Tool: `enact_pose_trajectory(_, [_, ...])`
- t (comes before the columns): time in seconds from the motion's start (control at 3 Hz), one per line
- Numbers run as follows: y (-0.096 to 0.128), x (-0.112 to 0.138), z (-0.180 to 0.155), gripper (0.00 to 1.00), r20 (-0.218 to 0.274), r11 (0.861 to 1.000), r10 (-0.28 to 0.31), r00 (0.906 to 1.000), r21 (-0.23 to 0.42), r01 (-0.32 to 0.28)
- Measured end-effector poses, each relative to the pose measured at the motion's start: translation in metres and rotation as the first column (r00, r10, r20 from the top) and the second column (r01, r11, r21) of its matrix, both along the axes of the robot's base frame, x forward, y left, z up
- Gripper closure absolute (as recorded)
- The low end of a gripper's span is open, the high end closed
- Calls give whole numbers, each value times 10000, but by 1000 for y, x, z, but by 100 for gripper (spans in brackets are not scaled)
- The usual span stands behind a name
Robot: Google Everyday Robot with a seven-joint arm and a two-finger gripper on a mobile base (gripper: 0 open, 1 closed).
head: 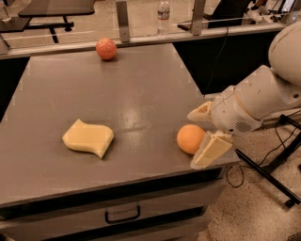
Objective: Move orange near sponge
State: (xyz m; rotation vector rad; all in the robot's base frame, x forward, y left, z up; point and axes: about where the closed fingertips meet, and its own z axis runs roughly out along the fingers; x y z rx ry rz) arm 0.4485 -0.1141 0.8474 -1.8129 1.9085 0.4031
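The orange (190,138) sits on the grey table (117,94) near its front right corner. My gripper (201,133) reaches in from the right, open, with one cream finger behind the orange and the other (210,149) in front of it, so the orange lies between them. The pale yellow sponge (88,138) with wavy edges lies on the table's front left, well apart from the orange.
A smaller reddish-pink fruit (106,49) sits at the table's far edge. A water bottle (162,14) stands behind a rail beyond the table. The table has a drawer (122,214) in front. Black stand legs (273,176) lie on the floor at right.
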Motion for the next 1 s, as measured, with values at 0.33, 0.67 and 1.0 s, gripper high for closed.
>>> enact_pose_trajectory(0.33, [0,2,-3,46,-53,9999,-10,10000,114,11])
enact_pose_trajectory(0.67, [11,8,8,69,-50,9979,234,9997,601,-230])
enact_pose_trajectory(1.0, [34,28,31,93,291,9903,592,9978,1245,-624])
